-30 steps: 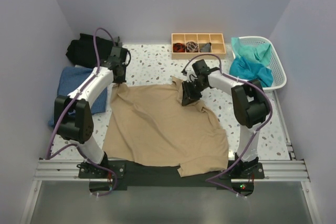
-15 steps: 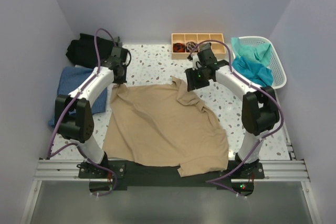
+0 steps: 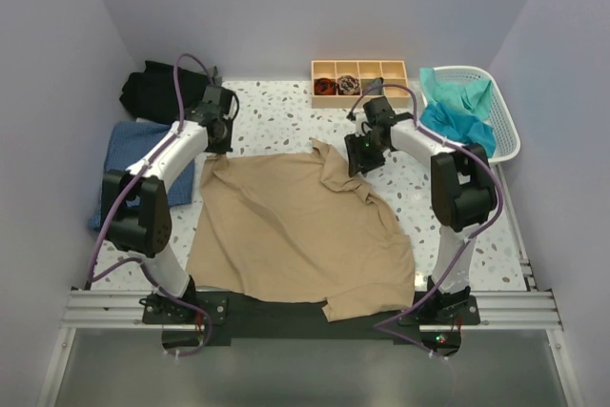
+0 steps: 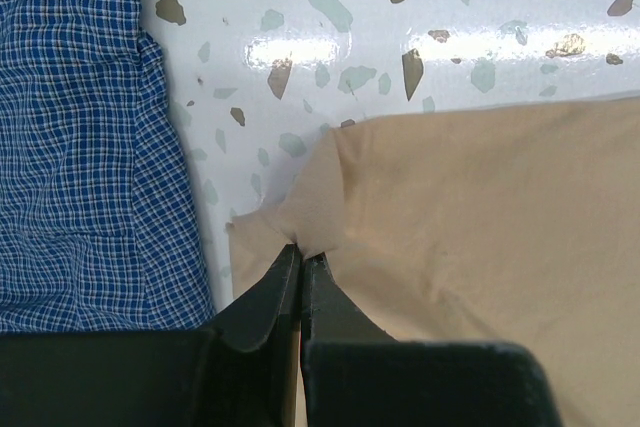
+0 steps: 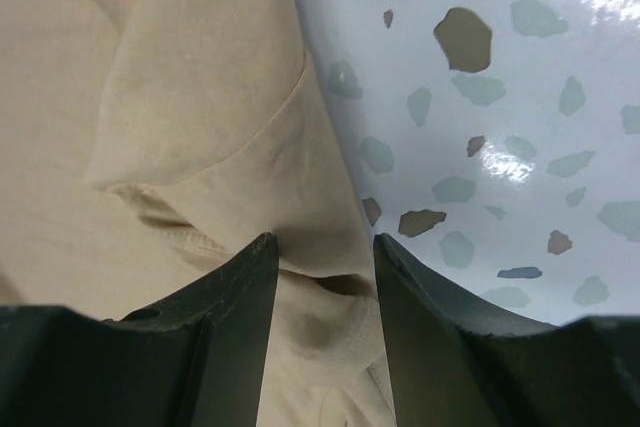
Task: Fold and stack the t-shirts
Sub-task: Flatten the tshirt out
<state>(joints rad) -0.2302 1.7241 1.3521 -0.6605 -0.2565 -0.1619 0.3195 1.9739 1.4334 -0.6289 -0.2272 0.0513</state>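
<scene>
A large tan t-shirt [image 3: 295, 226] lies spread on the speckled table, its far right part bunched. My left gripper [image 3: 213, 152] is shut on the shirt's far left corner [image 4: 300, 217], with the cloth pinched at the fingertips [image 4: 302, 255]. My right gripper [image 3: 357, 164] is open and low over the far right edge. A rumpled fold with a hem [image 5: 330, 287] sits between its fingers [image 5: 322, 242]. A blue checked shirt [image 4: 80, 147] lies at the left [image 3: 143, 154], with a black one [image 3: 152, 88] behind it. Teal shirts [image 3: 457, 116] fill the basket.
A white laundry basket [image 3: 507, 135] stands at the back right. Next to it, against the back wall, is a wooden compartment tray [image 3: 360, 94] holding small items. Bare table [image 3: 286, 116] shows between the arms behind the shirt.
My right gripper opened and let go of the tan cloth, rose toward the back, then settled over the shirt's far right edge. The left gripper kept its hold and place.
</scene>
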